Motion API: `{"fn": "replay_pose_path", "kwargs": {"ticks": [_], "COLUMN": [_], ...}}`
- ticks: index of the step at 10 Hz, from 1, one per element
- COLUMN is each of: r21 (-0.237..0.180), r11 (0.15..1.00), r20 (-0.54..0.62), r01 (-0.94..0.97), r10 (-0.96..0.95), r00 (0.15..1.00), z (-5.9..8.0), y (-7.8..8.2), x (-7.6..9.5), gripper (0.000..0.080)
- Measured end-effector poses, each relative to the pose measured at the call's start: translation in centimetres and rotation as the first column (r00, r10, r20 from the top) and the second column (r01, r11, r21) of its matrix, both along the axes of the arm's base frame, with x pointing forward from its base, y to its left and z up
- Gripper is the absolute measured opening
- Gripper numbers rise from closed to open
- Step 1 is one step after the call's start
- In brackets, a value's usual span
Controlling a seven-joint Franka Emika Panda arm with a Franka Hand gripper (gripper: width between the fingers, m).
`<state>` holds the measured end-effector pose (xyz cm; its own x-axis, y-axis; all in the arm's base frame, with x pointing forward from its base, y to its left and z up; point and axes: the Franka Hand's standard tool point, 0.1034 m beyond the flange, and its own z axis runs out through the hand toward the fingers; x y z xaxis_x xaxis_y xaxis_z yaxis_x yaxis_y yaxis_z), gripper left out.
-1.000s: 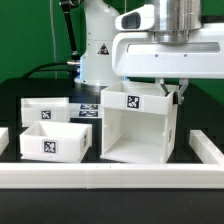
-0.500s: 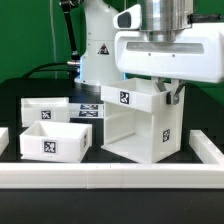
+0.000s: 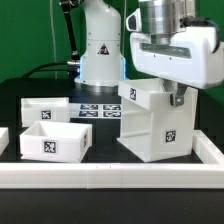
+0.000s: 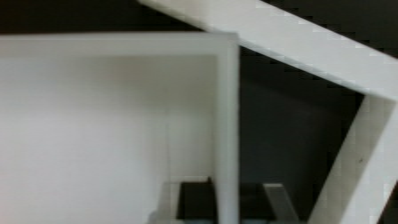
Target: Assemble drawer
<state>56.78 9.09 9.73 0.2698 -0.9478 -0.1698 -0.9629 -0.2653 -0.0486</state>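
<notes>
The white cube-shaped drawer casing [image 3: 150, 125] stands on the black table, turned so that a corner faces the camera, with tags on its upper front band and side. My gripper [image 3: 176, 97] reaches down over its upper rim on the exterior view's right. In the wrist view a thin casing wall [image 4: 226, 120] runs between my fingers [image 4: 278, 200], and the gripper [image 4: 231, 200] is closed on it. Two shallow white trays stand on the exterior view's left, one behind [image 3: 45, 106] and one in front [image 3: 52, 141], each with a tag.
Long low white border bars run along the front [image 3: 110, 176] and the exterior view's right [image 3: 208, 150]. The marker board [image 3: 92, 110] lies between the trays and the casing. The robot's base [image 3: 100, 50] stands behind.
The casing has turned about its upright axis with my gripper on its rim: its open front faced the camera, now a corner does. The trays have not moved.
</notes>
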Motion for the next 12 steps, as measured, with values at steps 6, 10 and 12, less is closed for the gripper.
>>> {"fn": "replay_pose_path", "kwargs": {"ticks": [6,10,12], "r21": [0.045,0.064,0.07], "r11": [0.977,0.977,0.976], "r20": [-0.008,0.016,0.023], "r01": [0.209,0.204,0.205], "r10": [-0.209,-0.206,-0.207], "r00": [0.978,0.979,0.978], "z": [0.0,0.1,0.1], "y": [-0.1,0.4,0.5], "x": [2.6,6.2,7.5], "gripper": [0.0038,0.0038,0.0038]}}
